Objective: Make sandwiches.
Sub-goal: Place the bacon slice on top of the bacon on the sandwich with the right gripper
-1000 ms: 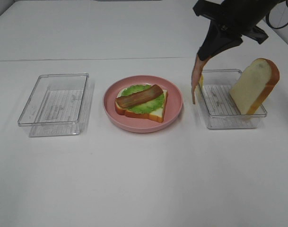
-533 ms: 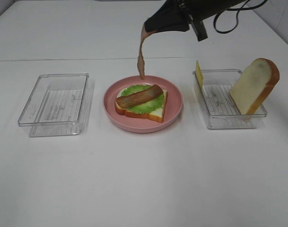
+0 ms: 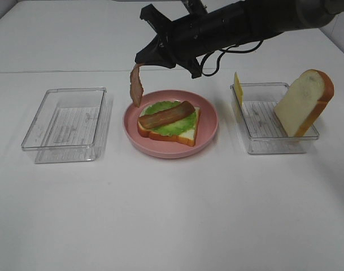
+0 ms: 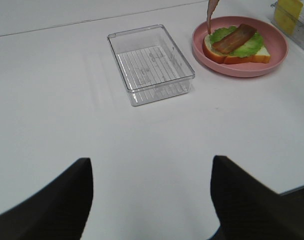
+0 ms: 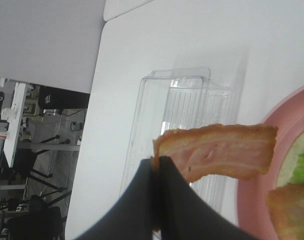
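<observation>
Brown bacon strip [image 3: 136, 86] dangles over the rim of the pink plate [image 3: 160, 152], pinched between the closed tips of the right gripper [image 3: 143, 61]; the left gripper [image 4: 152, 195] is partly open, empty.

Sandwich [image 3: 169, 125] on plate [image 3: 210, 131], between left tray [image 3: 64, 152] and right tray [image 3: 273, 145] with bread slice [image 3: 303, 101]; bacon strip [image 3: 136, 84] above plate's rim.

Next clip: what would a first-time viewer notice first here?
The right gripper, reaching across the middle, dangles a bacon strip above the pink plate's left edge. On that plate sits an open sandwich topped with lettuce and bacon. A bread slice stands leaning in the right-hand tray.
</observation>
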Tool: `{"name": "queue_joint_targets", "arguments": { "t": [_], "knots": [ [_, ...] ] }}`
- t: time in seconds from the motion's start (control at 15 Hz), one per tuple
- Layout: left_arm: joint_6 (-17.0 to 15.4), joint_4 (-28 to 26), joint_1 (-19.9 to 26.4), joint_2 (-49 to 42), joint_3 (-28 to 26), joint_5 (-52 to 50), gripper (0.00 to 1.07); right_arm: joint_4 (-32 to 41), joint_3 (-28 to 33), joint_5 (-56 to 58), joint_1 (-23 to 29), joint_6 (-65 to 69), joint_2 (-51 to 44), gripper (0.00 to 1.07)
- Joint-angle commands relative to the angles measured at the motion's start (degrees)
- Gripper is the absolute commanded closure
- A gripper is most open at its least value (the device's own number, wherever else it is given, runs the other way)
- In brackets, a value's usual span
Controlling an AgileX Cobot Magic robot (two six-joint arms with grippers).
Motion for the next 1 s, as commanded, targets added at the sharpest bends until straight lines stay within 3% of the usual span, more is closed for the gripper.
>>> {"name": "queue_joint_targets", "arguments": {
  "t": [0.07,0.27,0.53,0.6,0.67,0.8,1.0],
  "knots": [
    [0.1,-0.4,-0.1,-1.3,0.1,-0.5,0.41,-1.7,-0.3,-2.2,-0.3,-0.6,2.1,1.07],
    [0.1,-0.4,-0.1,-1.3,0.1,-0.5,0.41,-10.3,-0.2,-2.5,-0.6,2.6,2.2,1.07],
    [0.1,-0.4,-0.1,-1.3,0.1,-0.5,0.41,-25.8,-0.2,-2.1,-2.2,17.4,1.4,1.07],
    [0.1,-0.4,-0.1,-1.3,0.1,-0.5,0.41,-35.9,-0.2,-1.8,-2.2,23.4,0.1,1.07],
    [0.1,-0.4,-0.1,-1.3,0.1,-0.5,0.41,-40.6,-0.2,-1.5,-2.2,26.7,-0.8,1.07],
    [0.1,-0.4,-0.1,-1.3,0.1,-0.5,0.41,-45.5,-0.2,0.3,-2.2,30.1,-1.6,1.07],
    [0.1,-0.4,-0.1,-1.3,0.1,-0.5,0.41,-44.9,-0.2,1.9,-2.1,30.8,-1.3,1.07]
  ]
}}
